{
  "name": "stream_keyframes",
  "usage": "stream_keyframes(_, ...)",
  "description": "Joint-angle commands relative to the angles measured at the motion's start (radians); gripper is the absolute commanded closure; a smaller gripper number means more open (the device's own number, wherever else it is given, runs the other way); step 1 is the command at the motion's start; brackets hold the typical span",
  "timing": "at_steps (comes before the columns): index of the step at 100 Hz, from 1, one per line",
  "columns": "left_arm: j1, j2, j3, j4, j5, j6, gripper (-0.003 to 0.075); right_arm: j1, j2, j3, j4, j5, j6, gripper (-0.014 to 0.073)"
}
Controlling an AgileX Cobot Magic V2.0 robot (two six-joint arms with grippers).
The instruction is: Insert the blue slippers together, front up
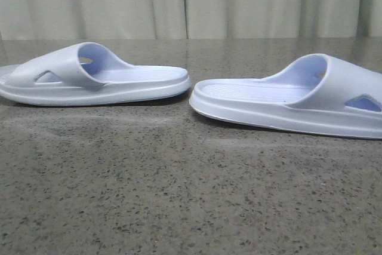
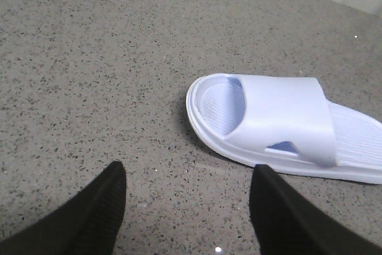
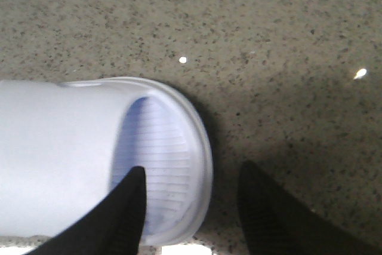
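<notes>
Two pale blue slippers lie sole-down on the speckled grey table (image 1: 179, 195), heels facing each other. The left slipper (image 1: 95, 79) has its strap to the left. The right slipper (image 1: 286, 103) has its strap to the right and runs off the frame edge. Neither gripper shows in the front view. In the left wrist view my left gripper (image 2: 188, 168) is open and empty above bare table, just short of the slipper (image 2: 280, 117). In the right wrist view my right gripper (image 3: 193, 168) is open, straddling the toe rim of the slipper (image 3: 59, 147), one finger over the footbed, one over the table.
A pale curtain (image 1: 191, 1) hangs behind the table's far edge. Speckled table surface shows in front of both slippers and in the narrow gap between their heels.
</notes>
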Motion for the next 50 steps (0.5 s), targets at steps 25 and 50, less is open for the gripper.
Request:
stream_keyframes(25,-0.009,0.064,-0.039,-0.110,-0.068,0.084,0.0318,-0.179,0.160,-0.060,0.392,0.141,-0.387,0.0294)
stream_keyframes(50,-0.009,0.095,-0.041,-0.173,-0.085,0.133,0.0318,-0.203,0.253,-0.060,0.514,0.206,-0.511,0.0300)
